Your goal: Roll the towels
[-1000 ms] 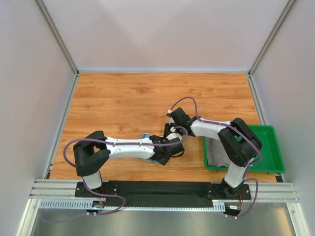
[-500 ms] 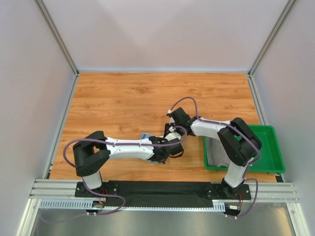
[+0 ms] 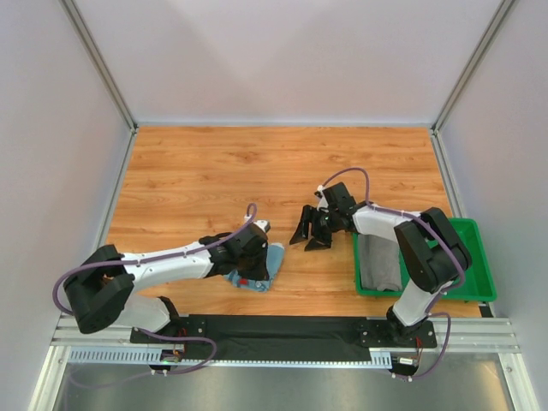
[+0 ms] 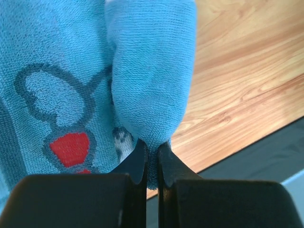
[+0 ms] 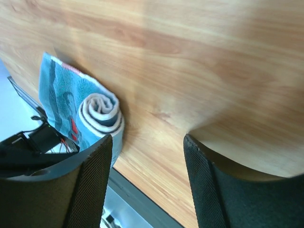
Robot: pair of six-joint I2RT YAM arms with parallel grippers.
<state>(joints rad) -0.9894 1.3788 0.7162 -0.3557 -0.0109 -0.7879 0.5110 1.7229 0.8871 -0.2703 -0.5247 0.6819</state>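
Note:
A light blue towel (image 3: 272, 259) with dark lettering and a red mark (image 4: 69, 147) lies near the table's front edge, partly rolled. My left gripper (image 4: 152, 151) is shut on a fold at the near end of the roll (image 4: 152, 71). In the top view the left gripper (image 3: 259, 260) sits over the towel's left part. My right gripper (image 3: 310, 229) hangs open to the right of the towel, apart from it, with nothing between its fingers (image 5: 90, 185). The right wrist view shows the roll's spiral end (image 5: 102, 111). A grey towel (image 3: 379, 261) lies in the green tray.
The green tray (image 3: 475, 276) stands at the right front, under my right arm. A black strip (image 3: 282, 330) runs along the near table edge in front of the blue towel. Grey walls enclose the wooden table on three sides.
My left gripper has closed on the blue towel and its arm has drawn back to the left. My right gripper has opened, let go and pulled away to the right.

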